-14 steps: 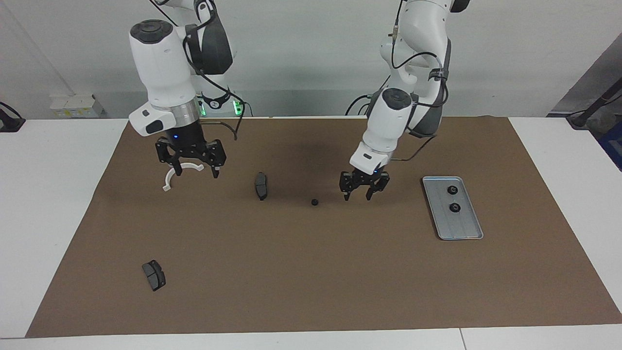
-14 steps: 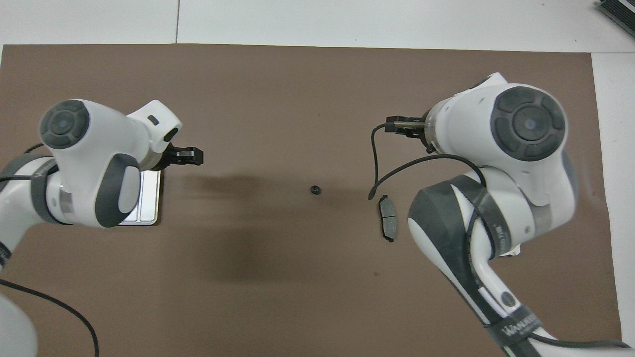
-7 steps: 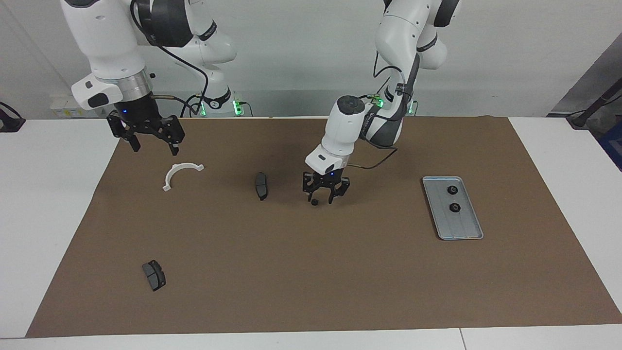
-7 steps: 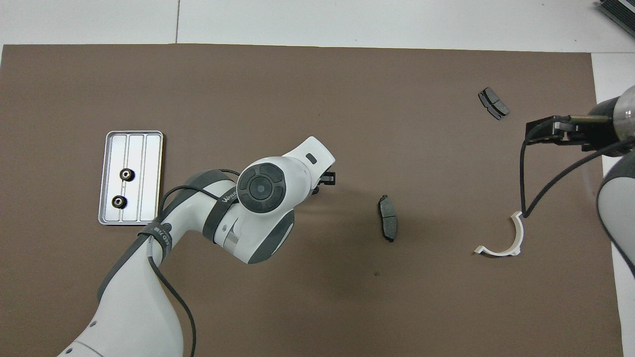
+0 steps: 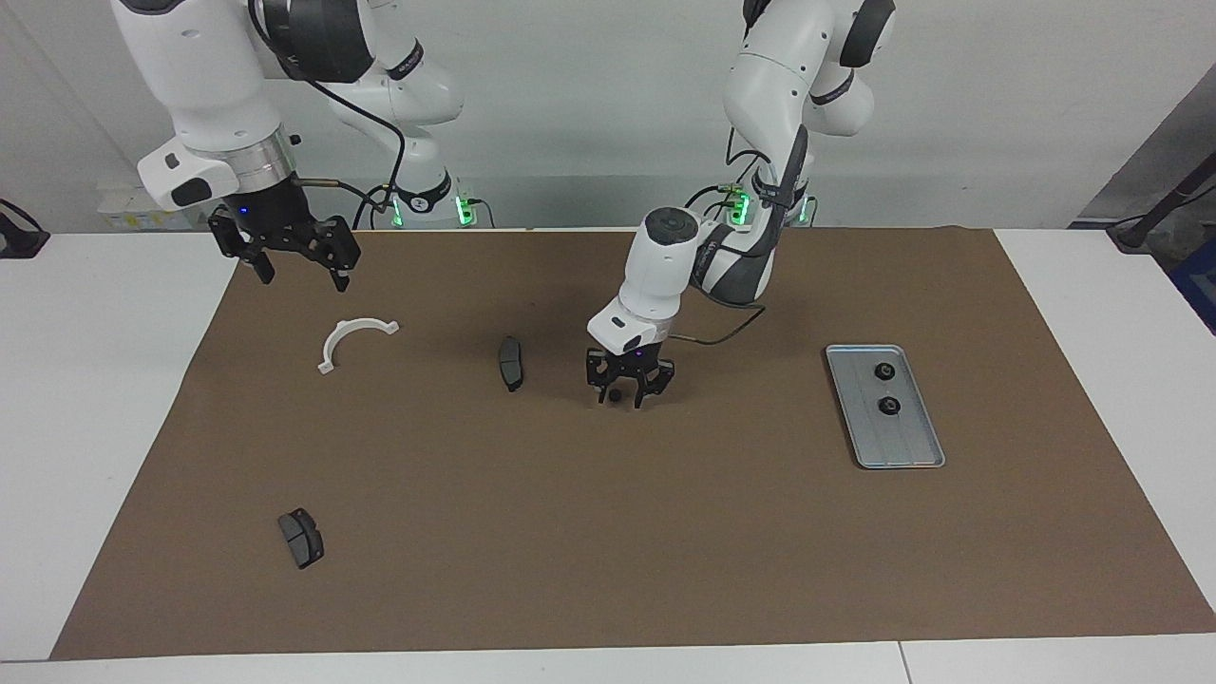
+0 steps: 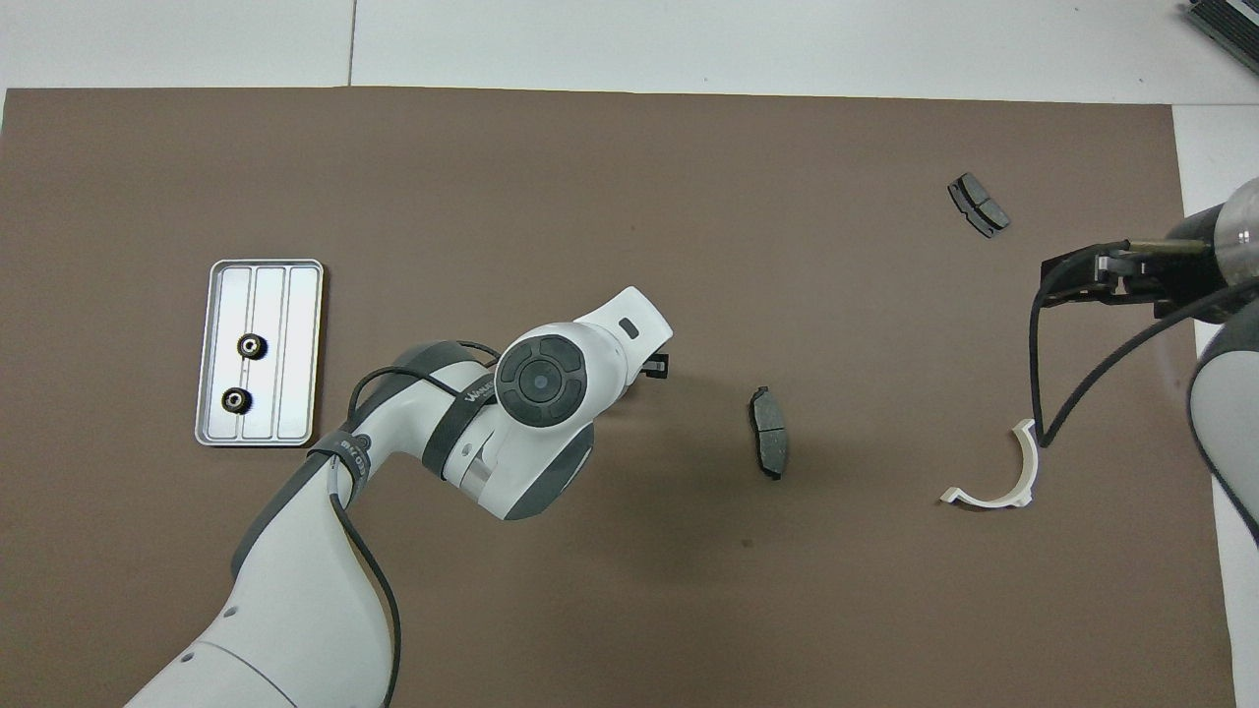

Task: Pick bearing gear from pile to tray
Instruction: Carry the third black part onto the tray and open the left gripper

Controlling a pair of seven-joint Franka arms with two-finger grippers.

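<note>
Facing view | left gripper (image 5: 620,397) fingers straddle black ring (image 5: 616,394) | right gripper (image 5: 302,276) released

My work surface is a white table (image 5: 104,399) covered by a brown mat (image 5: 608,532). A plain pale wall (image 5: 570,104) rises at my end. A white box (image 5: 152,207) sits at its foot. Lighting is even and diffuse.

Robotics lab, two white arms (image 5: 665,275), brown mat (image 5: 608,532), plain white tabletop (image 5: 85,427)
</note>
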